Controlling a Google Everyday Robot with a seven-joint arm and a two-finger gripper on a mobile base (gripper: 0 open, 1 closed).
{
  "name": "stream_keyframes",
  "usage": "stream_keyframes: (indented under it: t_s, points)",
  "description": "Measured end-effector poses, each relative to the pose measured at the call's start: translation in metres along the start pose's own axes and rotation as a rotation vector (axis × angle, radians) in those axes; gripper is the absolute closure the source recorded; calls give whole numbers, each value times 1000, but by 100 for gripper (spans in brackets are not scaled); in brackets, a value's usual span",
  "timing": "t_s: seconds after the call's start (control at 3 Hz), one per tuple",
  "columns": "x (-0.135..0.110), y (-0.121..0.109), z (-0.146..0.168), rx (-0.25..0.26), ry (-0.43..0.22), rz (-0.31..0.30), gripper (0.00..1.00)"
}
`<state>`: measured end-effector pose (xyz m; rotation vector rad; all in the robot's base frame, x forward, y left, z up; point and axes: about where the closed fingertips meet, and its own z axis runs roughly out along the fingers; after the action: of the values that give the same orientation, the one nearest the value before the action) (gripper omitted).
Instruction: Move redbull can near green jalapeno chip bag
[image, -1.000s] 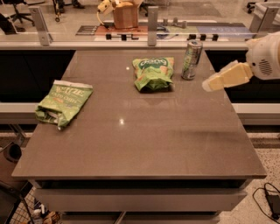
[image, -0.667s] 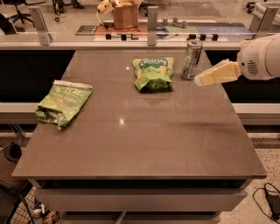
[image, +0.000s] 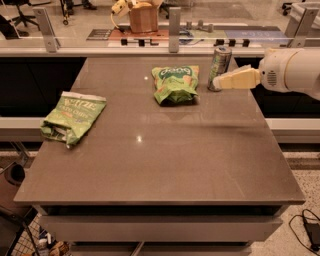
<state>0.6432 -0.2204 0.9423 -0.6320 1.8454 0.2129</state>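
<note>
The redbull can (image: 219, 64) stands upright near the table's far right edge; it is slim, silver-grey with a greenish tint. The green jalapeno chip bag (image: 73, 115), light green with white lettering and a white band, lies at the table's left side. My gripper (image: 217, 83) comes in from the right on a white arm, its cream fingertip right at the can's lower right side.
A brighter green chip bag (image: 175, 82) with orange patches lies just left of the can. The brown table (image: 165, 160) has a raised rail with metal posts (image: 173, 30) behind its far edge. A cable lies on the floor at lower right.
My gripper has moved left and slightly up toward the can, from well right of it to right beside it. The can and both bags have not moved.
</note>
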Motion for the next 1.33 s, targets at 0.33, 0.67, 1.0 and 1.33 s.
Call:
stream_keyframes:
  t_s: [0.33, 0.67, 1.0, 1.33]
  points:
    - [-5, -4, 17, -3, -56, 26, 0]
    - [-8, -6, 30, -14, -106, 36, 0]
    - [-13, -5, 46, -43, -149, 33, 0]
    - [-21, -9, 76, -85, -198, 25, 0]
